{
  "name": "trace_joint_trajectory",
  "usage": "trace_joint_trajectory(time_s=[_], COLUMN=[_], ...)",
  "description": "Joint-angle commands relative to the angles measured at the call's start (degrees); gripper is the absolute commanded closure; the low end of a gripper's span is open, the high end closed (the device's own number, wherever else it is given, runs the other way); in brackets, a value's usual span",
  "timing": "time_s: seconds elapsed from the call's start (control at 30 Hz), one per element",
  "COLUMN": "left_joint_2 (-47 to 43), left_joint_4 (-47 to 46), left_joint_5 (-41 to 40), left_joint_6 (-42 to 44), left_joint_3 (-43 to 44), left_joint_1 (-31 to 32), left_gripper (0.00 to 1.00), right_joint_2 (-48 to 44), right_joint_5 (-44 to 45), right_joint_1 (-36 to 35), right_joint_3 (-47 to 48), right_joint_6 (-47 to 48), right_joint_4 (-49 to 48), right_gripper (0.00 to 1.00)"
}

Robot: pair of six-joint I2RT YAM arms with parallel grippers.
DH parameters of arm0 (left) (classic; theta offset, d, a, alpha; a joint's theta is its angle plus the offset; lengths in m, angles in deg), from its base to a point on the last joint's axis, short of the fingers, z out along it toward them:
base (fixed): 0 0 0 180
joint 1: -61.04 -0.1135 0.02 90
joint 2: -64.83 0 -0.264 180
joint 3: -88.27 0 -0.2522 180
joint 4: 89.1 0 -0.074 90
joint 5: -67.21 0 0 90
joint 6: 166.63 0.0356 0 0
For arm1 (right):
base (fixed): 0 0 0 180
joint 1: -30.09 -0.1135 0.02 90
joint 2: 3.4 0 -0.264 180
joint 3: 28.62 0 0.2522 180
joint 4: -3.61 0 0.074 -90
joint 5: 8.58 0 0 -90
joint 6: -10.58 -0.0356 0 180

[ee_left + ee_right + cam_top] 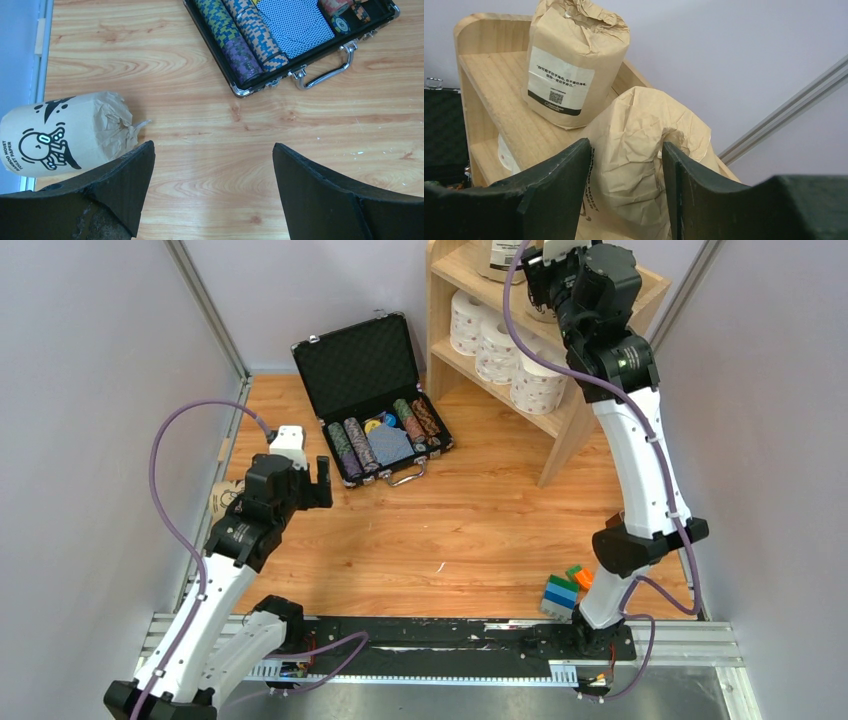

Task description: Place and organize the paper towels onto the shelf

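Tan paper-wrapped roll with black cartoon print (65,135) lies on its side at the left edge of the wooden tabletop (210,95), long axis running left to right, twisted end pointing right. It sits just left of the left claw (212,147), outside the wide-apart jaws, so I reckon that claw must shift left to straddle it; the left arm is far nearer. At the far right, the right claw (626,144) stands astride a crumpled tan roll (644,115) on top of the light-wood shelf (489,80); whether it pinches, I cannot tell. Count: three tan rolls, one down here and two up top, the second a white-labelled tan roll (561,75); three white dotted rolls (497,348) on the inner board.
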Motion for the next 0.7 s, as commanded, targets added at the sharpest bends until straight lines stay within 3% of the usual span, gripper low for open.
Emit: trace_joint_trajectory(time_s=[0.0, 0.1, 0.17, 0.37, 0.67], left_joint_2=[0.45, 0.81, 0.99, 0.90, 1.04], left_joint_4=[-2.93, -3.04, -3.09, -3.20, -3.57], left_joint_5=[0.25, 0.51, 0.46, 0.43, 1.98], left_joint_6=[1.14, 1.13, 1.14, 1.14, 1.05], left_joint_3=[0.02, -0.02, -0.14, -0.33, -0.38], left_joint_1=[-0.22, -0.28, -0.26, -0.28, -0.27], left_gripper=[0.05, 0.05, 0.05, 0.05, 0.05], right_joint_2=[2.58, 4.13, 4.90, 2.67, -8.03], right_joint_5=[-2.54, -3.67, -3.93, -7.32, -13.03], right_joint_1=[1.95, 2.69, 2.78, 2.70, 2.74], right_joint_3=[2.28, 2.63, 3.12, 3.50, -3.90], right_joint_6=[0.61, 0.00, 0.07, -1.78, -5.78], right_joint_4=[-4.00, -4.99, -5.82, -8.82, -11.66], right_gripper=[0.44, 0.42, 0.36, 0.01, 0.00])
